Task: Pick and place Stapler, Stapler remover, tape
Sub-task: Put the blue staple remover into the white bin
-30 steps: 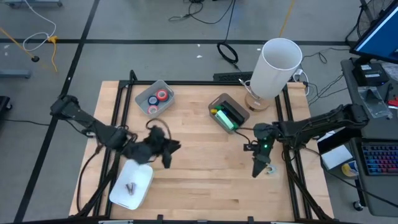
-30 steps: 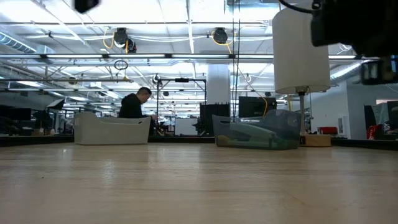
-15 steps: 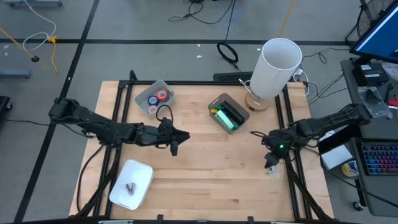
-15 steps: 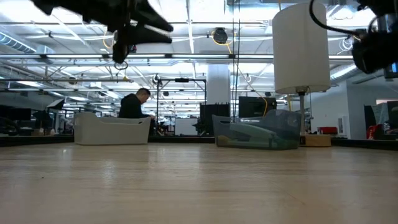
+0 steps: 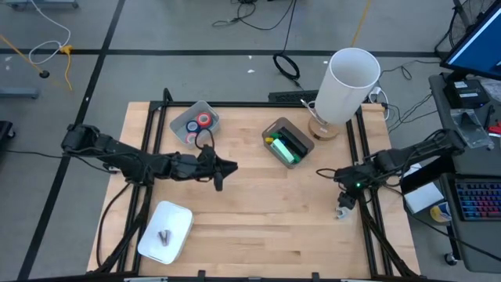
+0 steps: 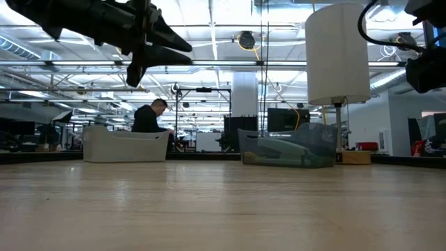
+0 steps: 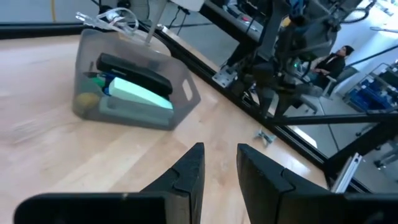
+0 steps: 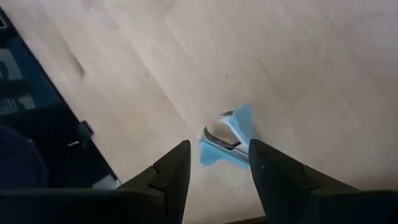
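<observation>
Nearest the front edge of the table [image 5: 258, 235], a white tray [image 5: 166, 232] sits at the left with small dark metal pieces in it. Over on the right edge, the right gripper [image 8: 214, 163] hangs above the blue staple remover [image 8: 227, 138], fingers parted with a clear gap and nothing between them; the remover lies flat on the wood just beyond the fingertips, right by the table's dark frame rail. Mid-table now: the left gripper [image 5: 219, 182] is stretched out over the centre, well off the surface, its two fingers [image 7: 189, 177] a narrow slit apart and empty. Ahead of it sits the grey bin [image 7: 140, 84], holding a black stapler [image 7: 134, 67] beside a green block. Further back on the left, a second grey bin [image 5: 193, 122] holds the tape rolls [image 5: 200, 121], red and blue. At the far right corner stands a tall white cylinder [image 5: 348, 84].
</observation>
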Motion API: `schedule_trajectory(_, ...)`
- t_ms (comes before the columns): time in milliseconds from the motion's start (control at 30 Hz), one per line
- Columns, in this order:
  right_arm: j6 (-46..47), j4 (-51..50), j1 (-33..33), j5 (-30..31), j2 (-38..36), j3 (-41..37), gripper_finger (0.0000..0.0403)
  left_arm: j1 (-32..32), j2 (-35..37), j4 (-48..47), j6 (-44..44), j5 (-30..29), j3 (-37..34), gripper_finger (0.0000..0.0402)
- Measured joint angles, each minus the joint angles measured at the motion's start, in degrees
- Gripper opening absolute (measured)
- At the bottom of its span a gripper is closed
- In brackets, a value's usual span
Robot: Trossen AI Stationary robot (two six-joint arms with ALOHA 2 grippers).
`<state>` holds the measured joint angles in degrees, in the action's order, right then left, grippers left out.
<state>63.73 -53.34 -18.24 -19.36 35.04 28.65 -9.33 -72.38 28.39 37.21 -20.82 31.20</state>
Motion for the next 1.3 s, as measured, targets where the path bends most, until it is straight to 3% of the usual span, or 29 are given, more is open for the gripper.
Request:
schedule_trajectory(500, -3.6, 5.4, 0.0, -0.4, 6.3, -5.3, 0.0155, 0.6, 0.0, 0.2, 0.8, 0.0, 0.0, 0.0092)
schedule_trajectory(1100, -4.5, 12.4, 0.0, -3.3, 8.3, -10.3, 0.0154, 0.7, 0.0, 0.2, 1.1, 0.0, 0.0, 0.0092)
schedule_trajectory(1300, -4.8, 12.4, 0.0, -3.3, 8.3, -10.3, 0.0109, 0.7, 0.0, 0.1, 1.2, 0.0, 0.0, 0.0092)
